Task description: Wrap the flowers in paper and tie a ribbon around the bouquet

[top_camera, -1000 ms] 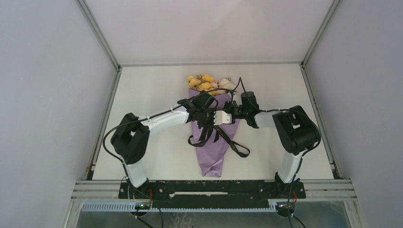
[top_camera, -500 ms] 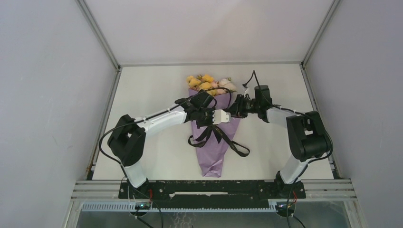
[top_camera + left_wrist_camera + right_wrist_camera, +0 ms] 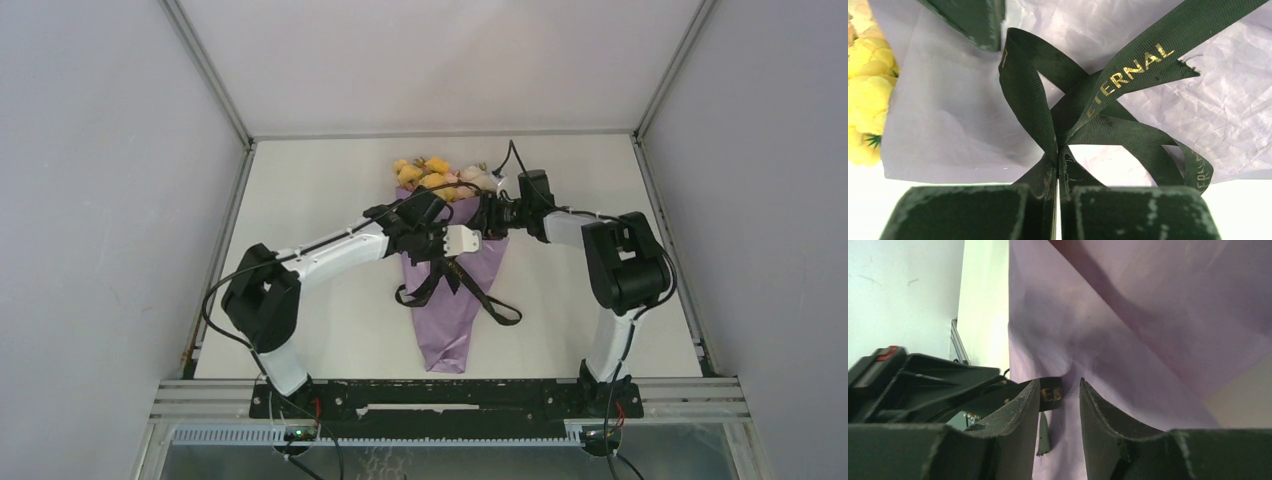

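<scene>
- Left gripper (image 3: 1057,194), fingers pressed together on a fold of ribbon (image 3: 1128,75) at the very tips; loops and gold-lettered tails fanned out just ahead, over lilac paper (image 3: 948,115).
- Right gripper (image 3: 1059,395), fingers apart, nothing between them; ribbon just past the tips, paper behind.
- Flowers (image 3: 437,178) already wrapped, at the wide end of the bouquet (image 3: 450,320), beyond both grippers; bouquet lying flat on the table (image 3: 320,180).
- Judged stage: wrapping done, bow formed; tightening and release probably left.
- Left wrist view only: the pinch and the crossing loops. Top view only: the whole cone, with tails trailing toward its narrow end.
</scene>
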Available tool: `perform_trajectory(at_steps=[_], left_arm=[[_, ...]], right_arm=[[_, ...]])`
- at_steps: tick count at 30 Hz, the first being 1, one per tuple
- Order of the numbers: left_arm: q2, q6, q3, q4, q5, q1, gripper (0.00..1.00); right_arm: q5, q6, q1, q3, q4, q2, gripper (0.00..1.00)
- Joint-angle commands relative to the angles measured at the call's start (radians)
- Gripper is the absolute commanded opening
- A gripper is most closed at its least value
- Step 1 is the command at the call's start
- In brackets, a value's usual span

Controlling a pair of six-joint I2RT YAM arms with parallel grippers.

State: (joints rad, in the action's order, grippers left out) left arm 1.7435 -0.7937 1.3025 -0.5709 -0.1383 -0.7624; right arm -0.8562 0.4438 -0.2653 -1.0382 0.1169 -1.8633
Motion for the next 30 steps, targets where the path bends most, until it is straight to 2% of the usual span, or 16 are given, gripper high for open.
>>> perform_trajectory(at_steps=[1, 5, 8, 13, 18, 25, 30], left_arm=[[-0.084, 0.031, 0.066, 0.029, 0.062, 0.006, 0.00], [-0.098, 0.051, 0.078, 0.057, 0.147, 0.010, 0.00], [-0.094, 0.071, 0.090, 0.082, 0.226, 0.010, 0.00], [-0.079, 0.078, 0.094, 0.133, 0.337, 0.011, 0.00], [-0.079, 0.072, 0.086, 0.165, 0.396, 0.011, 0.00], [-0.086, 0.057, 0.072, 0.147, 0.348, 0.010, 0.00], [-0.071, 0.076, 0.122, 0.068, 0.328, 0.011, 0.00]], right_arm=[[-0.055, -0.003, -0.048, -0.082, 0.069, -0.063, 0.43], [-0.105, -0.003, -0.066, -0.093, 0.077, -0.094, 0.31], [-0.162, -0.067, -0.079, -0.092, 0.003, -0.108, 0.23], [-0.263, -0.221, -0.123, -0.078, -0.163, -0.093, 0.18], [-0.234, -0.221, -0.095, 0.003, -0.160, -0.033, 0.15], [-0.034, -0.153, -0.026, 0.094, -0.145, 0.099, 0.18], [0.280, -0.073, -0.030, 0.169, -0.111, 0.298, 0.24]])
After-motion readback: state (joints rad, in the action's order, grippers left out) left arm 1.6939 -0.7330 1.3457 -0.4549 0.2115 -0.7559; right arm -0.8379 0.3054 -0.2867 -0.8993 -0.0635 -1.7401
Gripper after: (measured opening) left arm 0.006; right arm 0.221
